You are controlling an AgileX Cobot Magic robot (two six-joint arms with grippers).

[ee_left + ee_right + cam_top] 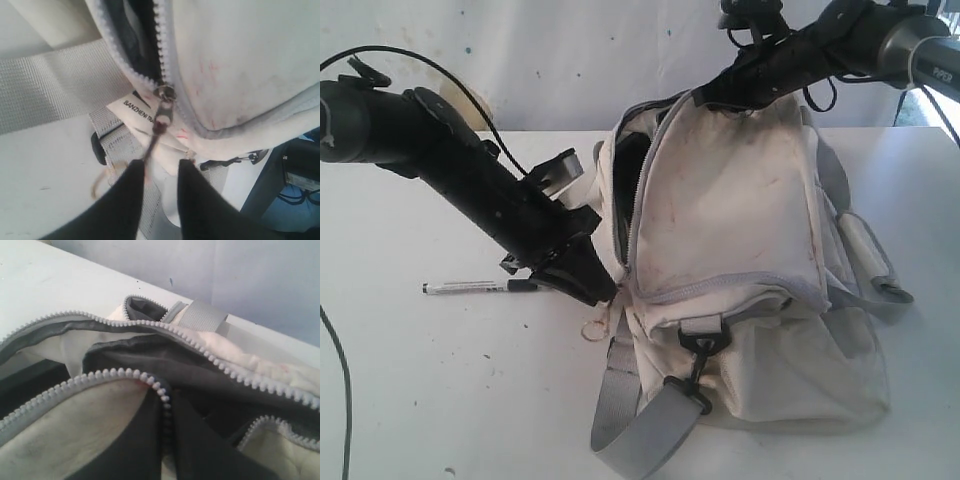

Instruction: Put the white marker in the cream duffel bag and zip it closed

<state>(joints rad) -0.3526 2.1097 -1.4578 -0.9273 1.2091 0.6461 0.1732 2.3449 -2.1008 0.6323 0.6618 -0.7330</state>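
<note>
Exterior view: white table [420,400] with the cream duffel bag [730,200] centre-right. Its main zipper is open and the big stained front flap is lifted, dark lining showing in the gap. The black left arm [450,170] comes in from the far left down to the bag's near-left corner. The right arm [840,40] comes in from the far right to the flap's top edge. A grey strap [630,410] with a black clip [695,370] hangs off the bag's near side onto the table.

The white marker [480,287] lies flat on the table, left of the bag, just beside the left arm's tip, outside the bag.

Left wrist view: left gripper [157,167] has its fingers parted, a clear gap between them. The zipper pull [164,107] sits at the closed end of the track; its cord runs down against one finger, not pinched.

Right wrist view: right gripper [165,400] is pressed together on the flap's zipper edge.
</note>
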